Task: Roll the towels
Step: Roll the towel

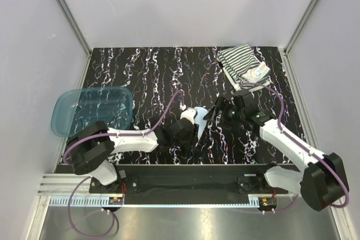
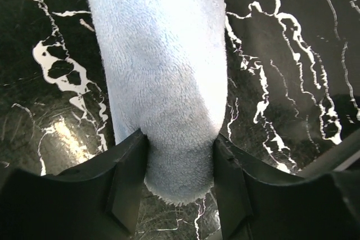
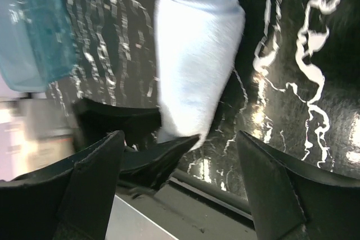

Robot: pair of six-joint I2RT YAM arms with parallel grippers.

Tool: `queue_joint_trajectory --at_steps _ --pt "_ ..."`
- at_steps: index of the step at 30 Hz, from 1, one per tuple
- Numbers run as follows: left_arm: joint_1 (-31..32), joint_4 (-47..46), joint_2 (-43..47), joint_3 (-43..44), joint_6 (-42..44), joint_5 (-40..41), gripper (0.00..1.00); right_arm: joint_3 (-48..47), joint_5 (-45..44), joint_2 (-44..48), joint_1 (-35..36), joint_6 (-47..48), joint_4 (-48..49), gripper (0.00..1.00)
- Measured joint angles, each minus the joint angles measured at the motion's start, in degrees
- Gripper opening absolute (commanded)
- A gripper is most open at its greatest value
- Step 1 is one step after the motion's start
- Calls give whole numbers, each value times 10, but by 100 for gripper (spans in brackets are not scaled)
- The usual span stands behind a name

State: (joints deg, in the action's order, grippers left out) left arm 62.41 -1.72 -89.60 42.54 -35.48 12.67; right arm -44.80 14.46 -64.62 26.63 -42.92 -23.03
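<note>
Top external view, left to right: a translucent blue plastic tub (image 1: 93, 111) sits at the left edge of the black marbled tabletop (image 1: 146, 71). Near the middle, the left fingers (image 2: 128, 186) are clenched on one end of the light blue towel (image 2: 163, 71), which is wound into a snug tube. The pinch likely keeps the roll from springing loose. Whether the roll rests on the tabletop or hangs just above it is unclear. Just beside it, the right fingers (image 3: 95, 167) are spread wide and grip nothing. They face the roll, probably ready to steady it. In the far right corner, well apart, the striped towel (image 1: 242, 63) lies folded, not yet rolled.
</note>
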Motion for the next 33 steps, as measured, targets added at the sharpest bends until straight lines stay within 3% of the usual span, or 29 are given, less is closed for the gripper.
queue_joint_trajectory --at_steps 14,28,32,33 --pt "-62 -54 9 -28 -17 -120 54 156 52 -93 0 -55 290 85" --pt "-83 -71 2 -31 -14 -170 54 196 99 -256 0 -91 555 81" --pt "-87 -80 -4 -30 -9 -184 54 206 108 -283 3 -101 617 68" --pt "-87 -83 -6 -30 -9 -186 54 209 108 -290 5 -103 628 55"
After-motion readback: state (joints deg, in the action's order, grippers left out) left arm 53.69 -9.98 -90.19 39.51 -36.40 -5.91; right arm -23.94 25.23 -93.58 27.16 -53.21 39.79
